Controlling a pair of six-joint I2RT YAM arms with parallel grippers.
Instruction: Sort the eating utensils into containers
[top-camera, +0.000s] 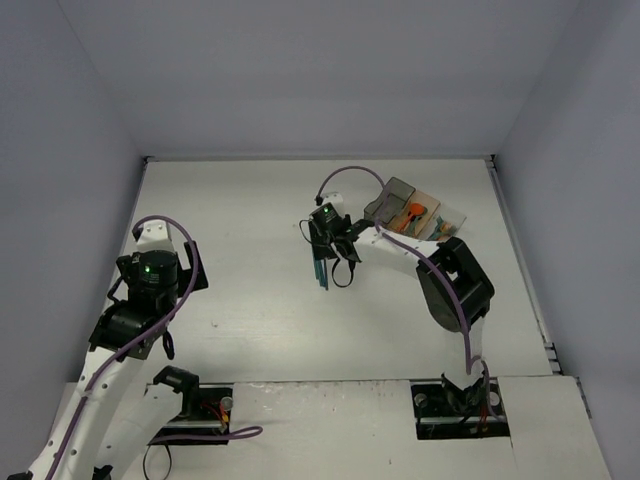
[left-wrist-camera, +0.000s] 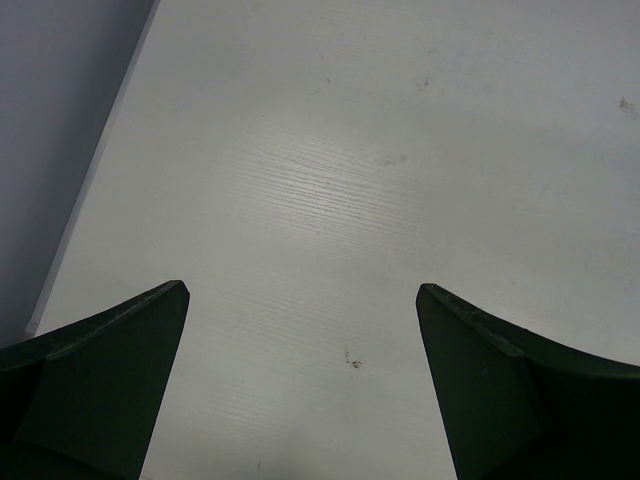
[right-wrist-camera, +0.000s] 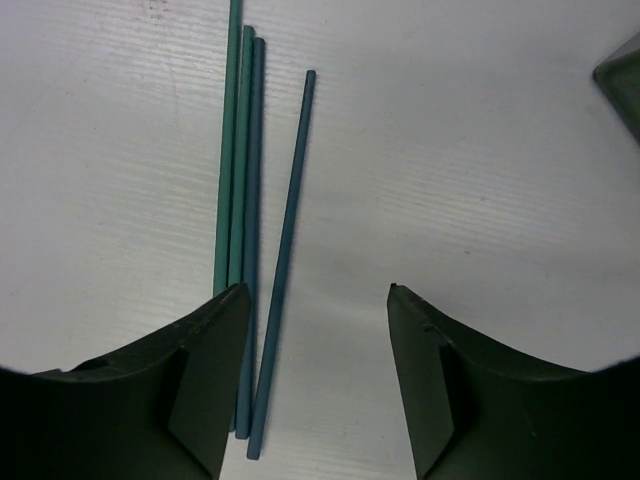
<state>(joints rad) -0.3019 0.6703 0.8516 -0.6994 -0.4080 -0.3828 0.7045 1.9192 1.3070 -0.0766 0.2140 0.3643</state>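
Several slim teal and blue utensil handles (right-wrist-camera: 250, 180) lie side by side on the white table; from above they show as a teal bundle (top-camera: 320, 270). My right gripper (right-wrist-camera: 318, 300) is open just above them. Its left finger (right-wrist-camera: 190, 370) covers the near part of the teal ones, and the blue one furthest right (right-wrist-camera: 285, 250) lies between the fingers. Three bins stand in a row at the back right: dark grey (top-camera: 392, 200), orange-tan (top-camera: 418, 212) with orange and teal utensils inside, and clear (top-camera: 447, 222). My left gripper (left-wrist-camera: 303, 295) is open and empty over bare table at the left (top-camera: 150, 285).
A corner of the dark grey bin (right-wrist-camera: 625, 75) shows at the upper right of the right wrist view. Grey walls enclose the table on the left, back and right; the left wall (left-wrist-camera: 60, 120) is close to my left gripper.
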